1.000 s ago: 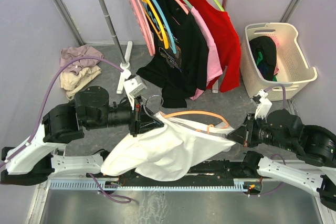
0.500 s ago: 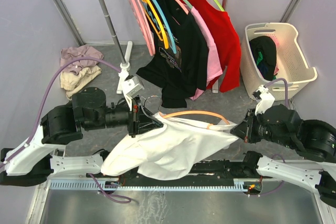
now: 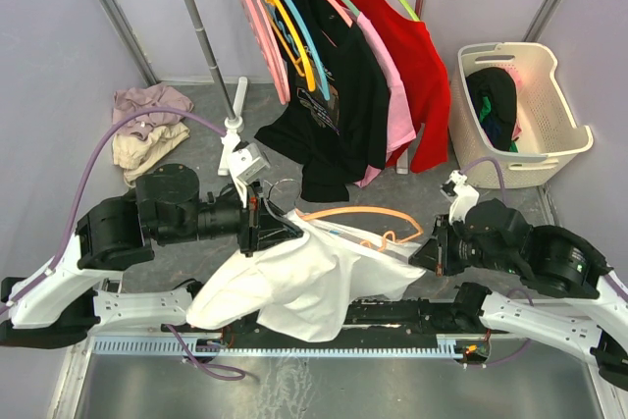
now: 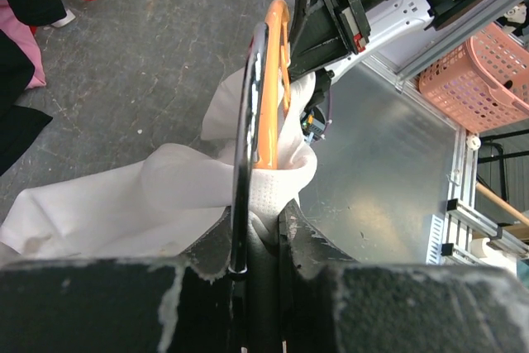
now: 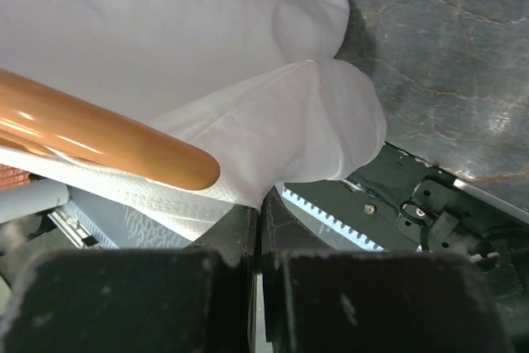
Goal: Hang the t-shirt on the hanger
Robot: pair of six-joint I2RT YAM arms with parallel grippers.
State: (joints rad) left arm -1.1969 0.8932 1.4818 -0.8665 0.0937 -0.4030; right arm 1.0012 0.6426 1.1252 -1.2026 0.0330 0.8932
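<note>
Top external view: a soft, wrinkly white cotton t-shirt (image 3: 304, 287) hangs between both arms, partly pulled over a thin orange plastic hanger (image 3: 351, 210) with a smooth curved arch. The left pincer (image 3: 279, 230) pinches the shirt's cloth by the hanger's neck. The right pincer (image 3: 422, 255) is pressed together on the shirt's cloth.

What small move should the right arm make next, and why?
Probably the right end effector, shut on the shirt, should draw cloth over the hanger end: its orange arm lies bare while the left end effector grips the cloth by the hanger's neck.
</note>
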